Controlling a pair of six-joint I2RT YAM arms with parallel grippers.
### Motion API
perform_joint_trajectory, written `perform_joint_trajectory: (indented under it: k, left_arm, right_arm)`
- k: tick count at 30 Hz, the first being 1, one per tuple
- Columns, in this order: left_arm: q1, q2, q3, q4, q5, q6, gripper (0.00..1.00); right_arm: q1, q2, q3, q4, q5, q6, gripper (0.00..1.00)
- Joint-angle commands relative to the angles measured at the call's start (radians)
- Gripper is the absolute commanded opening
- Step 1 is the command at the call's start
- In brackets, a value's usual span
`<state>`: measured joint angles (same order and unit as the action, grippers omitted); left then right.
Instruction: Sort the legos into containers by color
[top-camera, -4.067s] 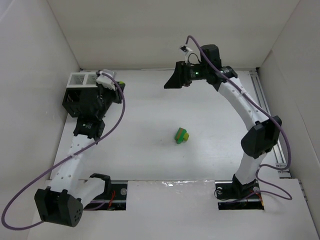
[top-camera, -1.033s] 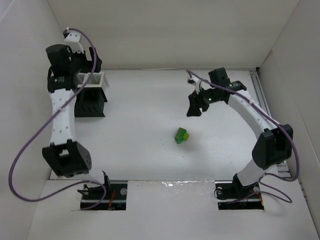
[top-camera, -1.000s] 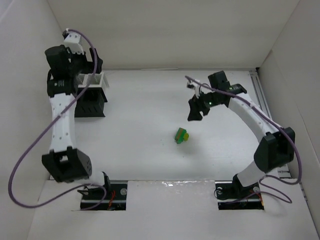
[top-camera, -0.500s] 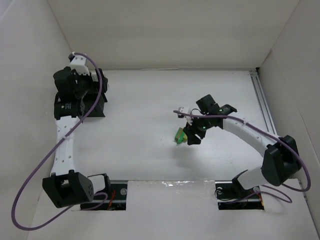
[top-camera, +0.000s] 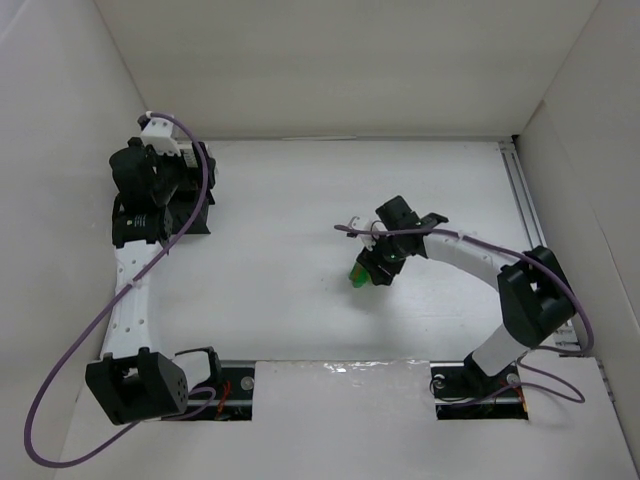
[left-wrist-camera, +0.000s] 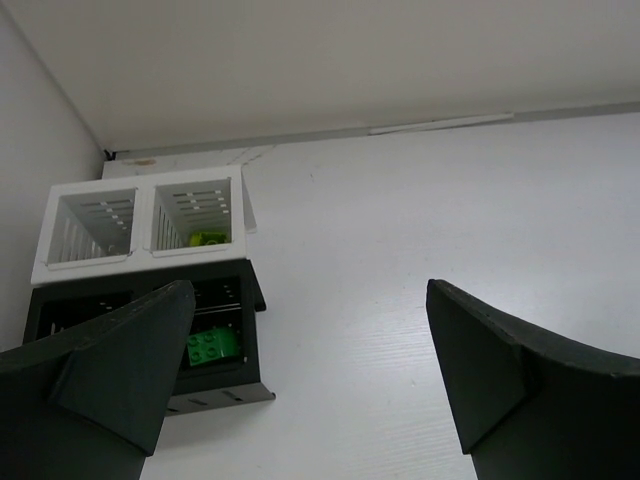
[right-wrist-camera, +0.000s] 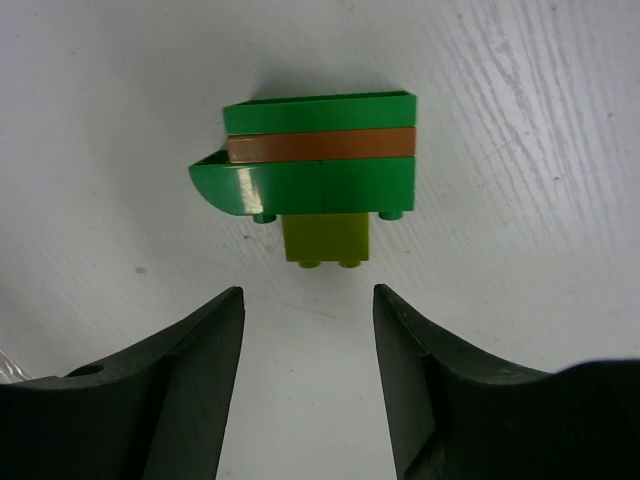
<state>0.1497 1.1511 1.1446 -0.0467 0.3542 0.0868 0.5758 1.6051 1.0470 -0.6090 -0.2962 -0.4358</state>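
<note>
A small clump of legos lies mid-table: green, orange and green layers with a yellow-green brick stuck on the near side. My right gripper is low over the table just short of the clump, open, with nothing between its fingers. The containers stand at the back left, with white compartments behind and black ones in front. A yellow-green brick lies in a white compartment and a green brick in a black one. My left gripper hovers beside the containers, wide open and empty.
White walls enclose the table on the left, back and right. A metal rail runs along the right edge. Both arm bases sit at the near edge, and purple cables loop off each arm. In the top view the left arm hides most of the containers.
My right gripper has swung in from the back and dropped down to the clump, its jaws a little narrower. My left arm has shifted over the containers and its jaws have opened wider.
</note>
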Motion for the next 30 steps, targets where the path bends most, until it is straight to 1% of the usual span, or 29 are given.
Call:
perform_joint_trajectory:
  k: [1,4,9,18,21,30]
  left_arm:
    - [-0.004,-0.03,-0.005,0.082,0.008,-0.019,1.0]
    - [-0.004,-0.021,-0.005,0.082,-0.003,-0.019,1.0]
    - [-0.004,-0.021,-0.014,0.082,-0.026,-0.019,1.0]
    - [-0.004,-0.021,-0.032,0.082,-0.044,-0.001,1.0]
    - [-0.004,-0.001,-0.032,0.082,-0.044,-0.001,1.0]
    - [-0.004,0.027,-0.023,0.091,-0.034,-0.001,1.0]
  right_arm:
    - [-0.017,-0.01,0.004,0.057,0.046,-0.024,0.6]
    - [-0.027,0.03,0.033,0.057,0.046,-0.034,0.63]
    - [-0.027,0.085,0.077,0.029,0.017,-0.055,0.63]
    - [-0.017,0.116,0.1,0.029,-0.001,-0.064,0.63]
    - [-0.017,0.137,0.123,-0.009,-0.026,-0.064,0.62]
    - [0.002,0.127,0.102,-0.006,-0.055,-0.064,0.61]
